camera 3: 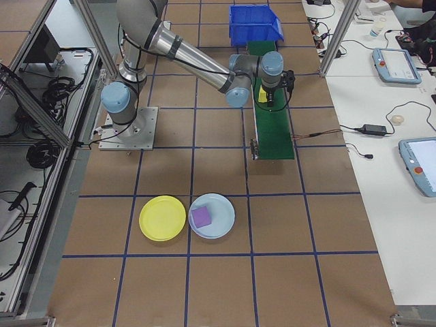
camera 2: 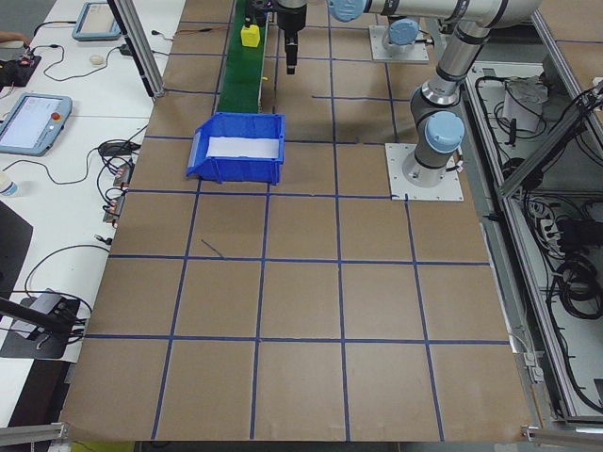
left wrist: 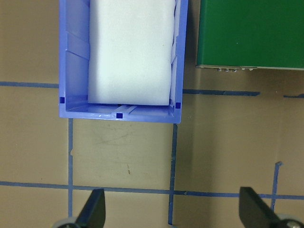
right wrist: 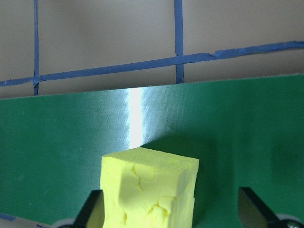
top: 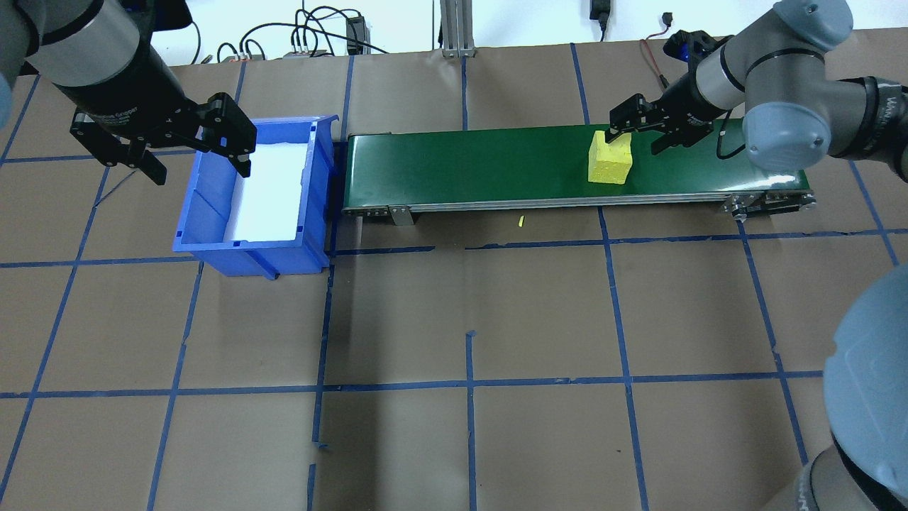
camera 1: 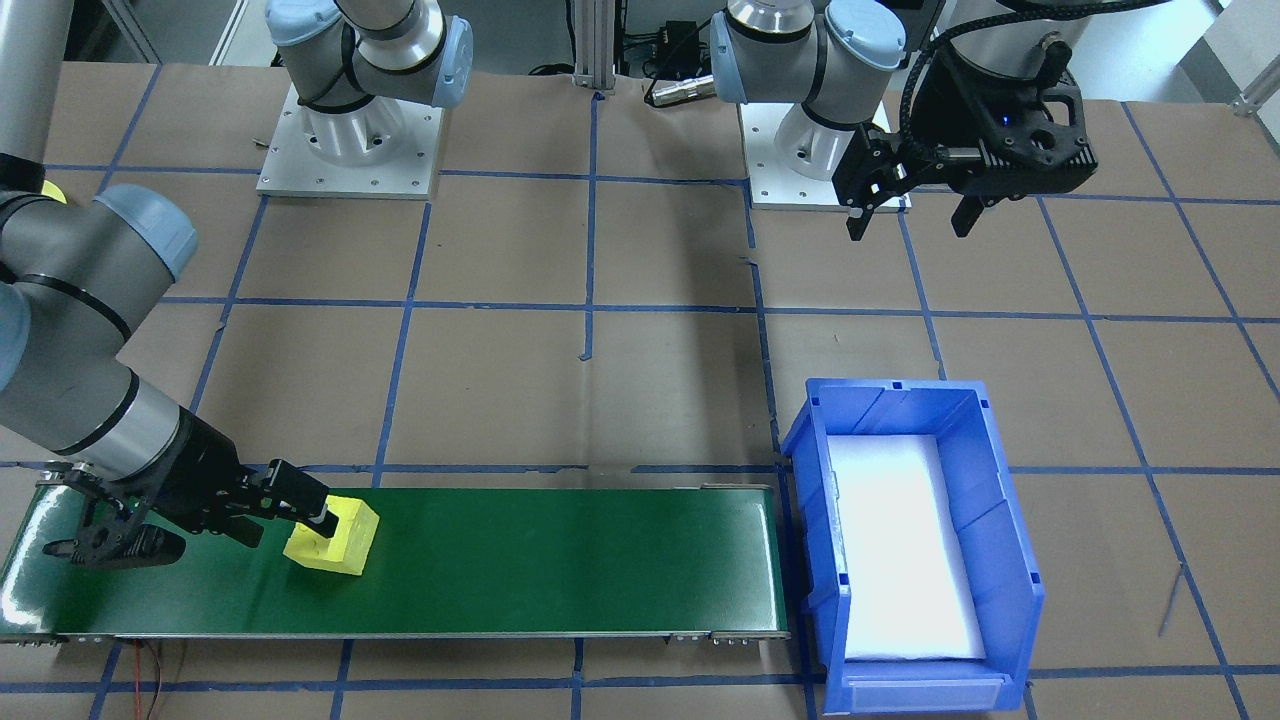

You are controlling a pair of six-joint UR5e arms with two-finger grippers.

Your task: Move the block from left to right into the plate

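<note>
Overhead exterior view: the yellow block (top: 610, 159) sits on the green belt (top: 482, 163), toward the belt's end on the robot's right, with the right end effector (top: 642, 129) low over it. Its fingers are spread wide; one finger (top: 624, 118) touches or nearly touches the block's upper edge, while the other (top: 672, 138) is off to the side, clear of it. The right wrist camera shows the block (right wrist: 149, 192) standing on the belt (right wrist: 57, 161) between the two spread fingertips (right wrist: 92, 211), nearer to one and apart from the other, so the end effector is released, not clenched on anything.

At the belt's other end stands a blue bin (top: 257, 248) with a white liner (top: 266, 188), just beside the belt. The left end effector (top: 191, 152) hangs above the bin's outer rim, fingers spread and empty; its wrist camera looks straight down on the bin (left wrist: 118, 114) and the brown worktop (left wrist: 213, 142) marked with blue tape lines (left wrist: 142, 190).

The exterior right view shows two plates on the worktop well apart from the belt: a yellow plate (camera 3: 162, 218) and, touching it, a pale blue plate (camera 3: 221, 212) carrying a purple block (camera 3: 202, 216).
</note>
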